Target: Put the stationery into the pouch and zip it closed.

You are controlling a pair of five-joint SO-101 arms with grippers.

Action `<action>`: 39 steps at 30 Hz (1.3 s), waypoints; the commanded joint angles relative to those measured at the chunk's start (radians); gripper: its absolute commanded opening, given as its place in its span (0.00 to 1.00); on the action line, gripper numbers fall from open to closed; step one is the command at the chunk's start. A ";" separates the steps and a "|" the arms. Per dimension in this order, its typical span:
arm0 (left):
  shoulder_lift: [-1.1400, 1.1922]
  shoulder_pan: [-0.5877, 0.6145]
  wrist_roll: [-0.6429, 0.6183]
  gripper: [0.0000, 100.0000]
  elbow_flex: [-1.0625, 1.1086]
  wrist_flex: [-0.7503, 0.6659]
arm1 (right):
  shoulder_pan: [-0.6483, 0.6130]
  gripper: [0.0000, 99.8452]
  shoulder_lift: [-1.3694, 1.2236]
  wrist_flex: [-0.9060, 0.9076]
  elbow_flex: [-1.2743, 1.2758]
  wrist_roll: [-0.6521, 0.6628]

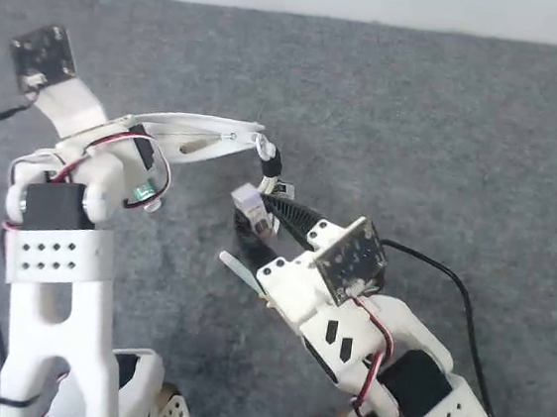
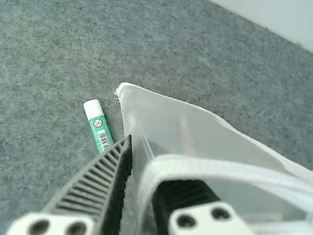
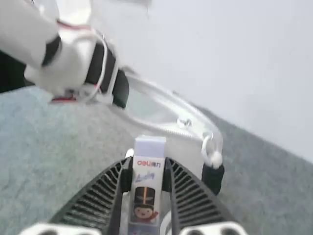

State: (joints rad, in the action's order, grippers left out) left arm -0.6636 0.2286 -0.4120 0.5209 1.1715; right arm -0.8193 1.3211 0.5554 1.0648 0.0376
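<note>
My left gripper [image 2: 139,147] is shut on the rim of the clear pouch [image 2: 195,142] and holds it up off the grey carpet. From above, the pouch [image 1: 207,133] appears edge-on, with its zipper pull [image 1: 267,160] hanging at the far end. My right gripper [image 3: 146,164] is shut on a white eraser [image 3: 145,188] with a cartoon print. It holds the eraser [image 1: 252,204] just below the pouch's zipper-pull end [image 3: 212,156]. A green and white tube [image 2: 98,128] lies on the carpet beside the pouch's lower corner.
Grey carpet [image 1: 448,117] covers the whole table, with open room at the back and right. A black cable [image 1: 463,298] runs from the right arm towards the front right. The left arm's base [image 1: 51,284] stands at the front left.
</note>
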 commanded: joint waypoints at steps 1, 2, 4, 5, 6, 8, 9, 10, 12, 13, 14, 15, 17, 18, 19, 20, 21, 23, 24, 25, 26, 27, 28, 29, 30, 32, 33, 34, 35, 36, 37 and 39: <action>-0.014 -0.008 0.014 0.01 0.004 -0.035 | -0.010 0.01 0.028 -0.093 -0.009 0.006; -0.014 -0.008 0.026 0.01 0.007 -0.035 | -0.010 0.01 0.028 -0.117 -0.009 0.006; -0.014 -0.008 0.032 0.01 0.008 -0.035 | -0.010 0.01 0.028 -0.157 -0.009 0.006; -0.014 -0.008 0.034 0.01 0.008 -0.035 | -0.010 0.01 0.028 -0.179 -0.009 0.008; -0.014 -0.008 0.034 0.01 0.008 -0.035 | -0.010 0.01 0.027 -0.202 -0.009 0.009; -0.014 -0.008 0.034 0.01 0.008 -0.035 | -0.010 0.01 0.027 -0.248 -0.011 0.006; -0.014 -0.008 0.034 0.01 0.010 -0.035 | -0.010 0.01 0.027 -0.271 -0.011 0.006; -0.014 -0.008 0.034 0.01 0.010 -0.034 | -0.010 0.01 0.024 -0.291 -0.011 0.006; -0.014 -0.008 0.035 0.01 0.010 -0.034 | -0.015 0.01 -0.002 -0.340 -0.017 0.006; -0.014 -0.008 0.035 0.01 0.010 -0.034 | -0.022 0.01 -0.025 -0.374 -0.017 0.011; -0.012 -0.008 0.035 0.01 0.010 -0.034 | -0.030 0.01 -0.053 -0.409 -0.017 0.012; -0.011 -0.008 0.035 0.01 0.010 -0.034 | -0.033 0.01 -0.084 -0.441 -0.017 0.012; -0.009 -0.008 0.035 0.01 0.010 -0.034 | -0.038 0.01 -0.159 -0.516 -0.017 0.012; -0.009 -0.008 0.035 0.01 0.010 -0.034 | -0.036 0.01 -0.197 -0.559 -0.017 0.012; -0.009 -0.008 0.035 0.01 0.010 -0.034 | -0.035 0.01 -0.236 -0.608 -0.017 0.012; -0.009 -0.008 0.035 0.01 0.010 -0.032 | -0.035 0.01 -0.272 -0.653 -0.017 0.012; -0.009 -0.008 0.035 0.01 0.010 -0.032 | -0.033 0.01 -0.309 -0.697 -0.017 0.014; -0.009 -0.008 0.035 0.01 0.010 -0.032 | -0.035 0.01 -0.380 -0.776 -0.023 0.014; -0.009 -0.008 0.035 0.01 0.012 -0.032 | -0.035 0.01 -0.414 -0.803 -0.035 0.014; -0.009 -0.008 0.035 0.01 0.012 -0.032 | -0.033 0.01 -0.447 -0.826 -0.049 0.014; -0.009 -0.008 0.035 0.01 0.012 -0.032 | -0.031 0.01 -0.478 -0.842 -0.064 0.014; -0.009 -0.008 0.035 0.01 0.012 -0.032 | -0.031 0.01 -0.510 -0.854 -0.081 0.014; -0.009 -0.008 0.035 0.01 0.012 -0.032 | -0.031 0.01 -0.541 -0.865 -0.098 0.014; -0.009 -0.008 0.035 0.01 0.012 -0.031 | -0.031 0.01 -0.570 -0.871 -0.114 0.014; -0.009 -0.008 0.035 0.01 0.012 -0.031 | -0.031 0.01 -0.598 -0.875 -0.130 0.014; -0.009 -0.008 0.035 0.01 0.013 -0.031 | -0.031 0.01 -0.650 -0.894 -0.160 0.014; -0.009 -0.008 0.035 0.01 0.019 -0.034 | -0.030 0.01 -0.674 -0.908 -0.172 0.014; -0.014 -0.008 0.035 0.01 0.027 -0.037 | -0.030 0.01 -0.696 -0.923 -0.183 0.014; -0.014 -0.008 0.035 0.01 0.031 -0.043 | -0.028 0.01 -0.716 -0.941 -0.192 0.014; -0.014 -0.008 0.035 0.01 0.035 -0.048 | -0.021 0.01 -0.736 -0.961 -0.199 0.014; -0.014 -0.008 0.035 0.01 0.036 -0.049 | -0.018 0.01 -0.754 -0.981 -0.206 0.014; -0.014 -0.008 0.035 0.01 0.038 -0.049 | -0.008 0.01 -0.789 -1.024 -0.215 0.014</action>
State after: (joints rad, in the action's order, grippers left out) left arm -0.6651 0.2286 -0.3859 0.5669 1.1546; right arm -0.8500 0.5478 -0.4005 0.9298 0.0376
